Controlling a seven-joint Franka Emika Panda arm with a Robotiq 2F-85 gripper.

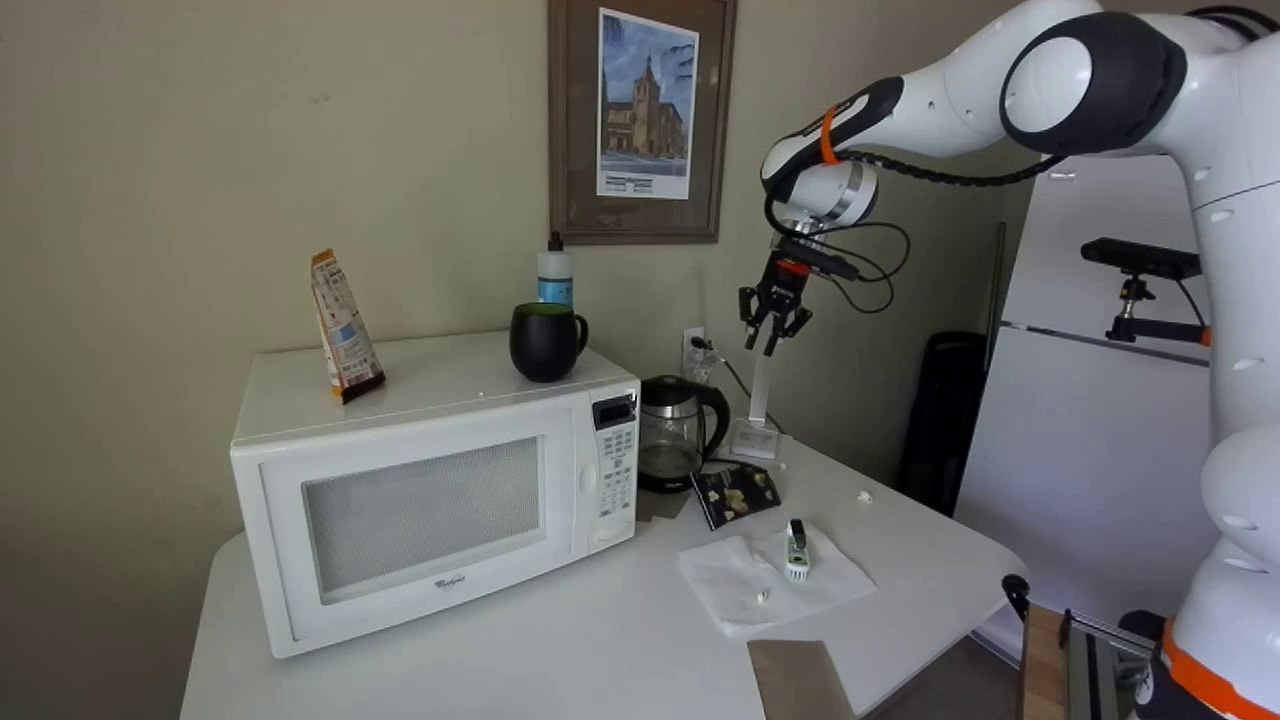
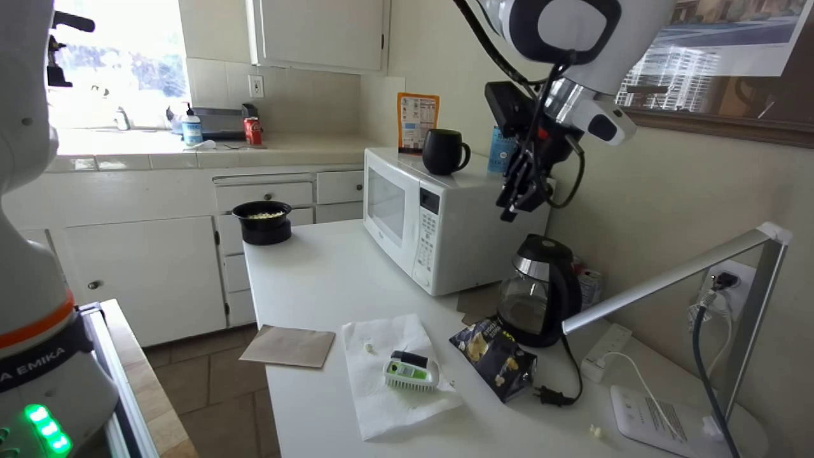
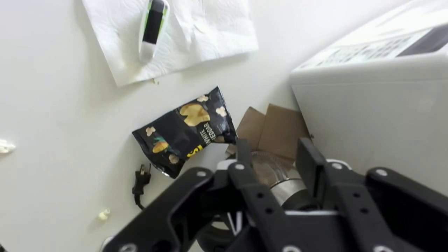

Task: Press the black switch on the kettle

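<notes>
Two fingers (image 3: pixel 313 163) stand apart on my gripper (image 3: pixel 275 148), holding nothing, higher than the kettle (image 2: pixel 533 286) near the wall-side edge of the table (image 2: pixel 311 286), beside the microwave (image 2: pixel 470 238). An off-centre press could tip it; if the loose plug (image 3: pixel 141 182) is the kettle's, pressing may power nothing. I can't make out the black switch, and my gripper hides much of the kettle in the wrist view.

1 kettle (image 2: pixel 533 289), 1 mug (image 2: pixel 442 152), 1 m'wave (image 2: pixel 467 229)
</notes>
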